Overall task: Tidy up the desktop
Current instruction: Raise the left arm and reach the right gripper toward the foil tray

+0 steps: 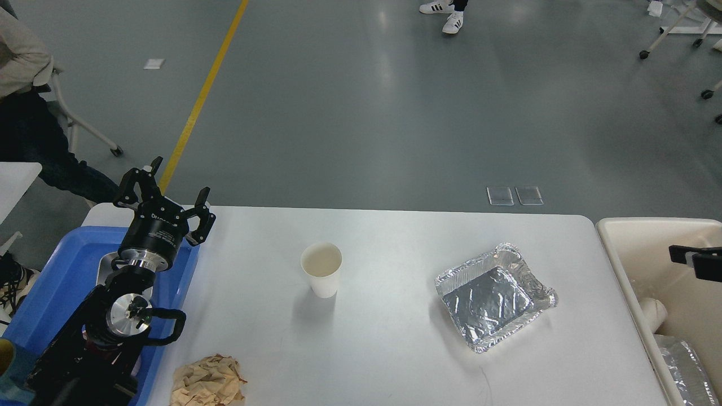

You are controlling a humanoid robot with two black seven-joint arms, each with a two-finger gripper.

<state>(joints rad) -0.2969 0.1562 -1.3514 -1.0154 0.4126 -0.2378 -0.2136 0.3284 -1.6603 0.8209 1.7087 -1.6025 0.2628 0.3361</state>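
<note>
The white desktop (395,344) holds a white paper cup (321,276) upright near the middle, a crumpled foil tray (493,296) to the right, and a wad of brown paper (208,382) at the front left edge. My left gripper (169,190) is open and empty, raised above the far end of the blue tray and the desktop's far left corner. Of my right gripper (694,259) only a dark tip shows at the right edge, above the beige bin; its fingers cannot be told apart.
A blue plastic tray (51,276) lies along the left side under my left arm. A beige bin (632,231) stands right of the desktop, with a white cup (654,310) and foil (682,361) in it. A person sits at the far left (28,113).
</note>
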